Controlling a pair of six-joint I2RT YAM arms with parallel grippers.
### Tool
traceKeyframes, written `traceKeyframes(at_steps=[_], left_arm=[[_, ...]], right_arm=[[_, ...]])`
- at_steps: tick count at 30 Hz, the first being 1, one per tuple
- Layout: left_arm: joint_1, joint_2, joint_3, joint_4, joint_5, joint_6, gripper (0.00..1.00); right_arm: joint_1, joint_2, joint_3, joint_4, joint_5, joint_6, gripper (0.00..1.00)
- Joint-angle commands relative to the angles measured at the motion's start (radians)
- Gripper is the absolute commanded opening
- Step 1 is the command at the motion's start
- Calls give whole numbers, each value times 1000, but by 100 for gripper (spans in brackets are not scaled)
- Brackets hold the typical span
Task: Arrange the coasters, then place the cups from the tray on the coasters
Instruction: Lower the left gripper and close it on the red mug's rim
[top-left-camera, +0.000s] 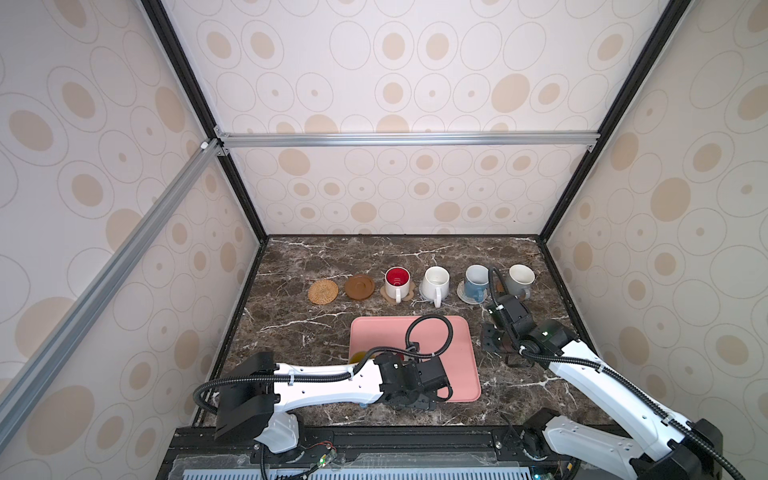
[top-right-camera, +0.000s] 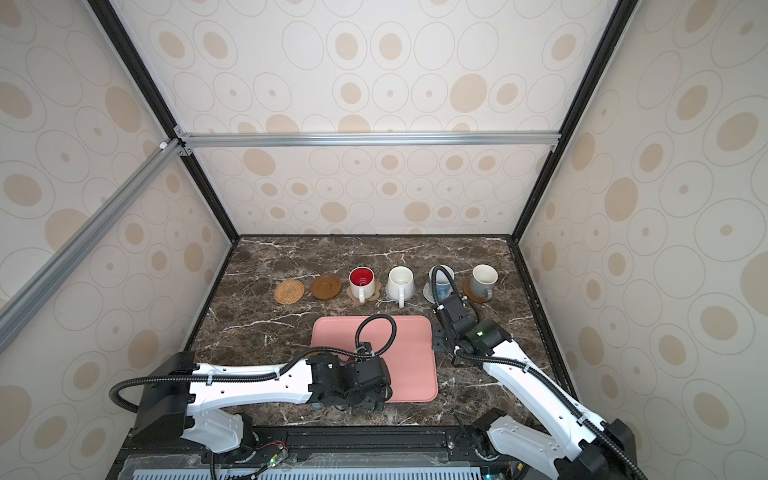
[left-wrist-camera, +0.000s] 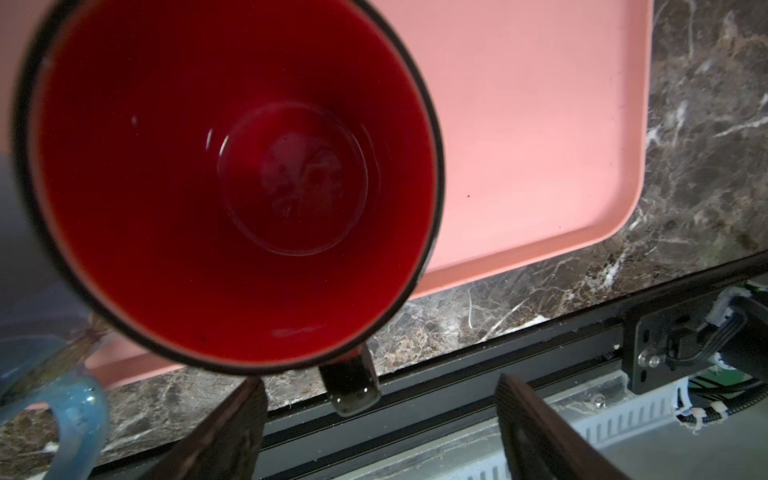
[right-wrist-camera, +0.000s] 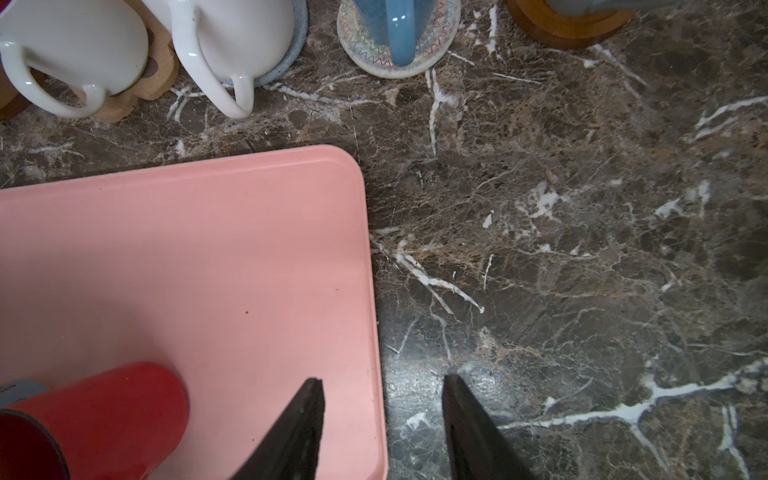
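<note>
On the pink tray stands the red cup. Its black handle sticks out between the fingers of my left gripper, which is open and touches nothing. Beside it is the blue cup with the yellow inside, mostly hidden under my left arm. My right gripper hangs open and empty over the tray's right edge. In the back row, the rattan coaster and a brown disc coaster are bare. Several cups stand on coasters: red-inside, white, light blue, grey-white.
The dark marble table is walled on three sides by patterned panels. A black rail runs along its front edge, just beyond the red cup's handle. The right arm's cable loops in front of the light blue cup.
</note>
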Motion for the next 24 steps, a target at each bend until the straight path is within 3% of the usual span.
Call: traceKeyframes(at_steps=[1, 17, 24], left_arm=[[14, 30, 8, 3, -8, 17, 88], [103, 125, 60, 31, -5, 173, 82], [129, 173, 106, 32, -2, 253, 69]], right_arm=[[-6, -17, -20, -18, 3, 26, 50], [-8, -26, -49, -36, 9, 70, 50], [-8, -21, -54, -50, 14, 111, 50]])
